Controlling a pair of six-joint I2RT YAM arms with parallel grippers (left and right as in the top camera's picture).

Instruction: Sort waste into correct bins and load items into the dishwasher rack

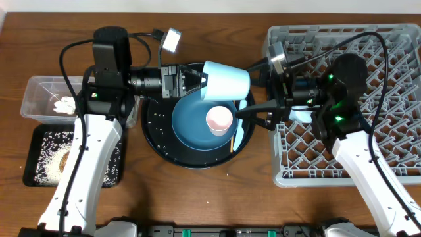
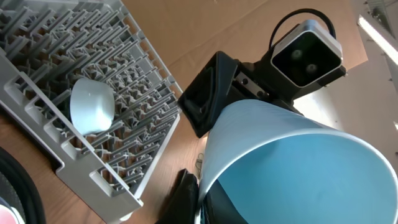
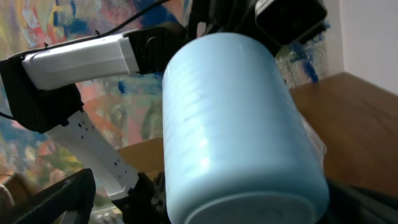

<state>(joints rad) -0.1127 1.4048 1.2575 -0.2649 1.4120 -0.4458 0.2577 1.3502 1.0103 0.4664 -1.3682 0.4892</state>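
My left gripper (image 1: 199,82) is shut on the rim of the light-blue cup (image 1: 227,80) and holds it on its side above the round black tray. In the left wrist view, one finger is outside and one inside the cup (image 2: 292,168) at my left gripper (image 2: 200,198). My right gripper (image 1: 245,89) is open, with a finger on each side of the cup's base (image 3: 236,143); its fingers (image 3: 214,208) stand apart from the cup. The pink cup (image 1: 219,120) stands on the dark-blue plate (image 1: 191,125). The pale-blue bowl (image 2: 92,106) sits in the grey rack (image 1: 375,138).
The round black tray (image 1: 154,131) holds loose rice grains, a white spoon (image 1: 241,128) and a thin chopstick (image 1: 232,141). At the left, the clear tub (image 1: 36,89) holds white tissue (image 1: 64,104). The black rectangular tray (image 1: 108,168) holds rice and a brown piece (image 1: 62,158).
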